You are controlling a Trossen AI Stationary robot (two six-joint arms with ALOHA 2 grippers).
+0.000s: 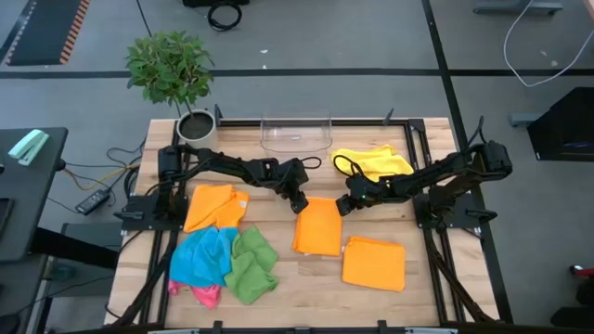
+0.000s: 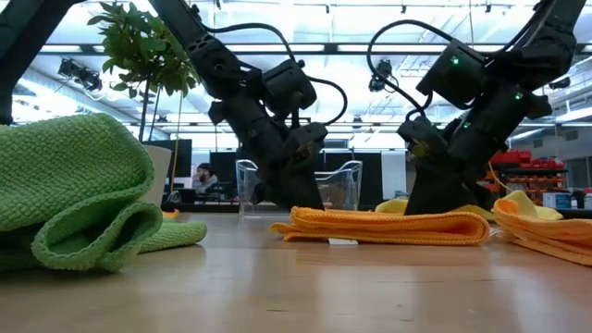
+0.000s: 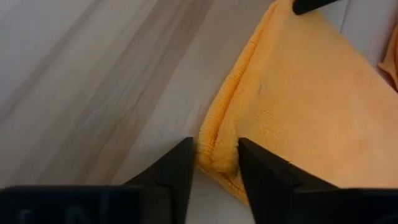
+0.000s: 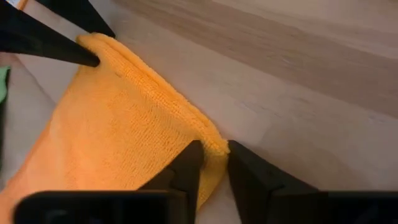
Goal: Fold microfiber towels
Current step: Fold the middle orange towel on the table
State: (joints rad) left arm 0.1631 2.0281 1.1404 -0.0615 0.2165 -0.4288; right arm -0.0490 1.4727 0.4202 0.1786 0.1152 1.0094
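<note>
- Folded orange microfiber towel (image 1: 317, 227), nubby rectangle, flat at frame centre on pale wooden table (image 1: 306, 278).
- Left gripper (image 3: 214, 163) pinching towel's upper-left corner.
- Right gripper (image 4: 214, 163) pinching upper-right corner, layered hem between fingers.

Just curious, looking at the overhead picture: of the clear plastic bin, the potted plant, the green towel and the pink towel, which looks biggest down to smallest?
1. Potted plant
2. Clear plastic bin and green towel: look alike, no ranking
3. Pink towel, mostly hidden under the blue towel
</note>
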